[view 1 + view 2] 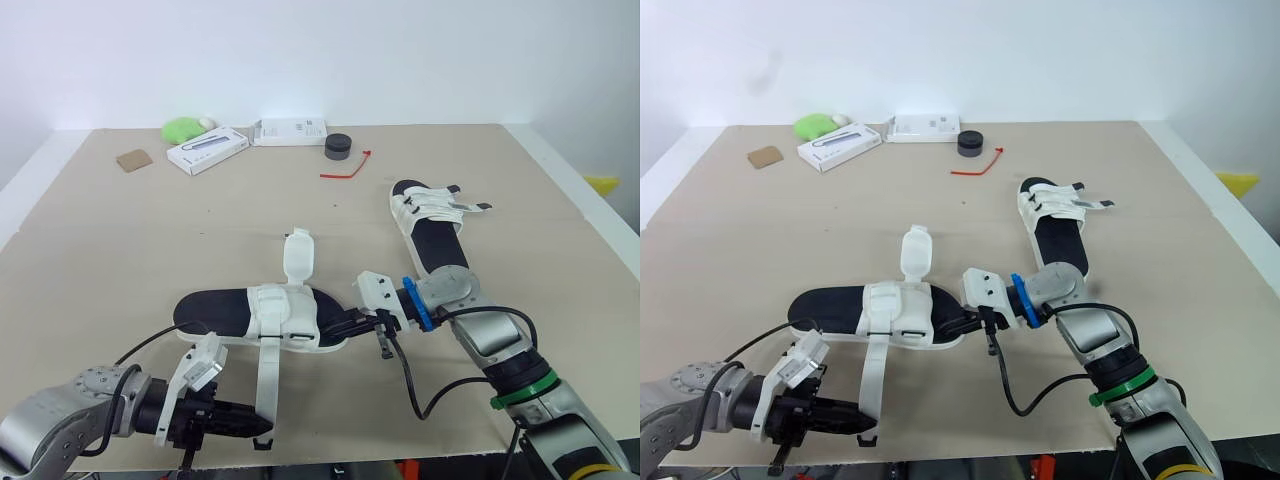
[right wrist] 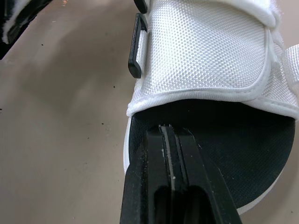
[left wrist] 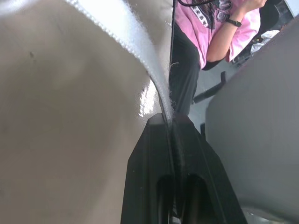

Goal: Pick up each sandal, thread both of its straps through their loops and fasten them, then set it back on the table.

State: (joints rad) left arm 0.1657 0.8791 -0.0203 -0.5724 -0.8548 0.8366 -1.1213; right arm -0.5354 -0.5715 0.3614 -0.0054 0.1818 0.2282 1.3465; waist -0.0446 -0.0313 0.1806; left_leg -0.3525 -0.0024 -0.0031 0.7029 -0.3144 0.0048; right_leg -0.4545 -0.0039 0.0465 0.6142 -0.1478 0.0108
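Sandal pressed down, apparently, by right pincer; left pincer clenched on its strap.

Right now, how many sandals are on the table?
2. The near sandal lies mid-table, left gripper pinching its strap, right gripper pressing on its end. The far sandal lies alone, farther back right. None seems hidden.

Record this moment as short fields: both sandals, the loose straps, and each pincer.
near sandal: flat mid-table, straps loose
long strap: runs to near edge of table, end pinched by left pincer
wide strap: standing up, free
right pincer: shut empty, tips on near sandal's insole
far sandal: flat, right rear, untouched
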